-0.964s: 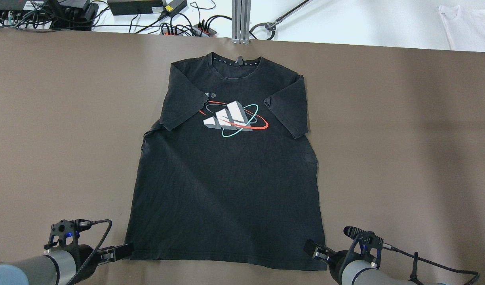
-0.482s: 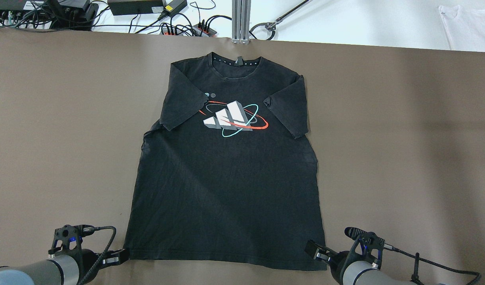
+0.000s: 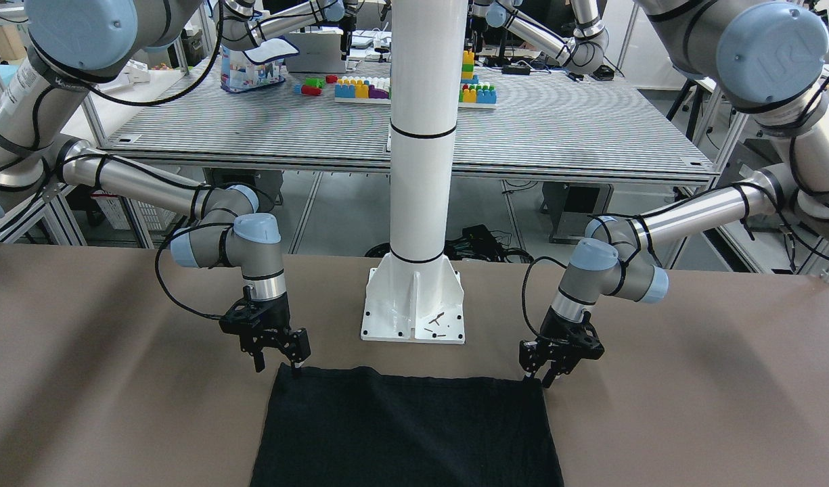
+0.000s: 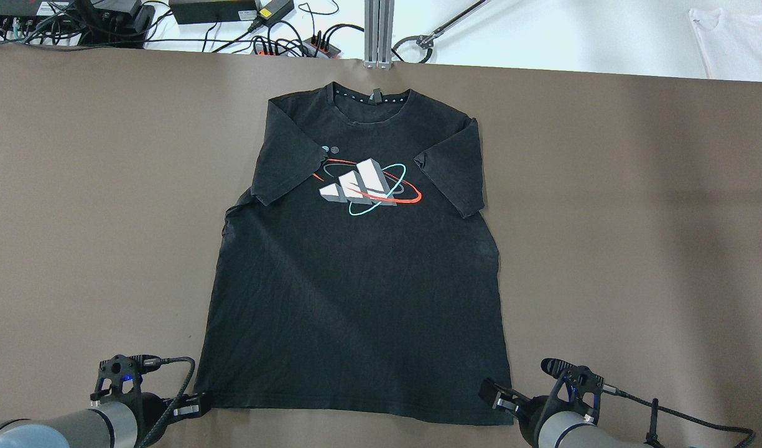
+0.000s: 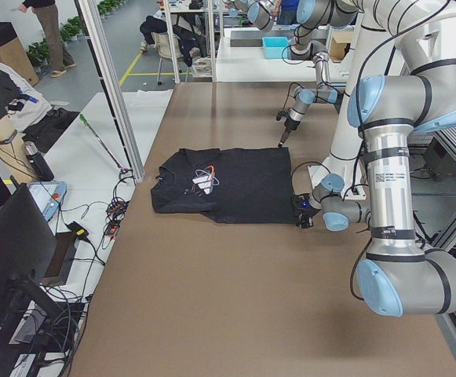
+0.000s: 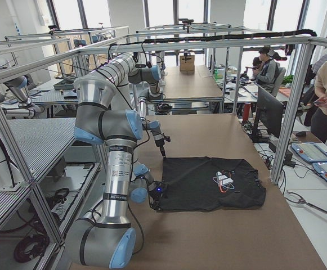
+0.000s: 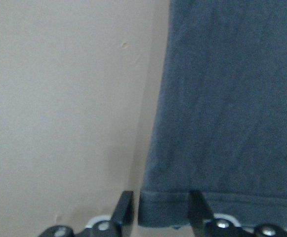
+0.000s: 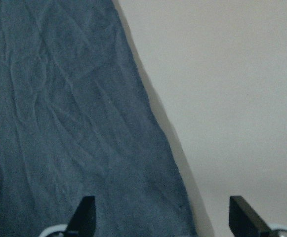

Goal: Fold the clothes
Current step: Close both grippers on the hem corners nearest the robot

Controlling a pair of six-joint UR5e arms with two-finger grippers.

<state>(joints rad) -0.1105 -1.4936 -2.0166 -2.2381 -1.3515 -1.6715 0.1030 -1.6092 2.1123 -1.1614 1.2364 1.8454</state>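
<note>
The clothes are one black T-shirt (image 4: 356, 298) with a white, red and teal chest print, lying flat and face up, collar away from me. It also shows in the front view (image 3: 407, 433). My left gripper (image 4: 194, 404) sits low at the shirt's near left hem corner. In the left wrist view (image 7: 160, 212) its fingers stand a small gap apart with the hem corner (image 7: 165, 210) between them. My right gripper (image 4: 492, 393) is wide open at the near right hem corner. In the right wrist view (image 8: 165, 222) the shirt's edge (image 8: 148, 163) lies between its fingers.
The white pole's base plate (image 3: 414, 311) stands on the brown table just behind the hem, between my two arms. Cables and power bricks (image 4: 231, 12) lie past the far table edge. A white garment (image 4: 735, 37) lies at the far right.
My left gripper has moved nearer to me and then right, up to the shirt's hem corner. The right gripper and the shirt have barely moved.
</note>
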